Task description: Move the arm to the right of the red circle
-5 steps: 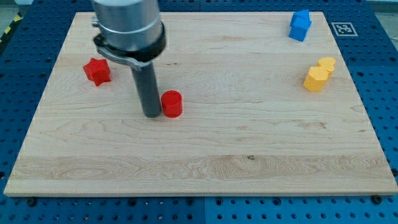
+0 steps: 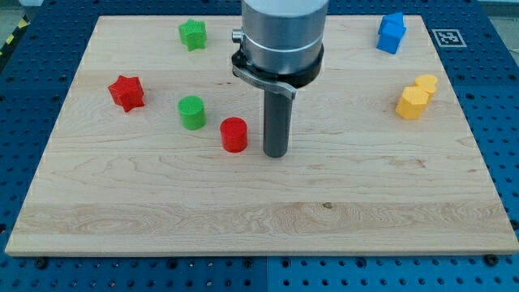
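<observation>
The red circle is a short red cylinder standing on the wooden board, left of the middle. My tip rests on the board just to the view's right of the red circle, with a small gap between them. The dark rod rises from the tip to the grey arm body at the view's top.
A green cylinder stands left of the red circle. A red star is at the far left, a green star-like block at the top. A blue block is top right, a yellow block at the right.
My tip has moved from the left side of the red circle to its right side. The red circle sits slightly further right. The two green blocks now show.
</observation>
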Available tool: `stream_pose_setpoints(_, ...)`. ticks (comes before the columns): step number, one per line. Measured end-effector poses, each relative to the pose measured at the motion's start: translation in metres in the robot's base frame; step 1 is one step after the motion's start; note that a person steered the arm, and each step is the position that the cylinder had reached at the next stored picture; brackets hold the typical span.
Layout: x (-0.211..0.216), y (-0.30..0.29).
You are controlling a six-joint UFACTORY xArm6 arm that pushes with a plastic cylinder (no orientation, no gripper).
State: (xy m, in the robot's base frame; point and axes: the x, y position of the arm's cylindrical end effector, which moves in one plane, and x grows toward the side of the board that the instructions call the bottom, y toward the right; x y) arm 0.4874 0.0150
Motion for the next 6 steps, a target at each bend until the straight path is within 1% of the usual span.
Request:
stream_pose_setpoints(4, -0.016, -0.006)
stream_pose_setpoints(6, -0.016, -0.048)
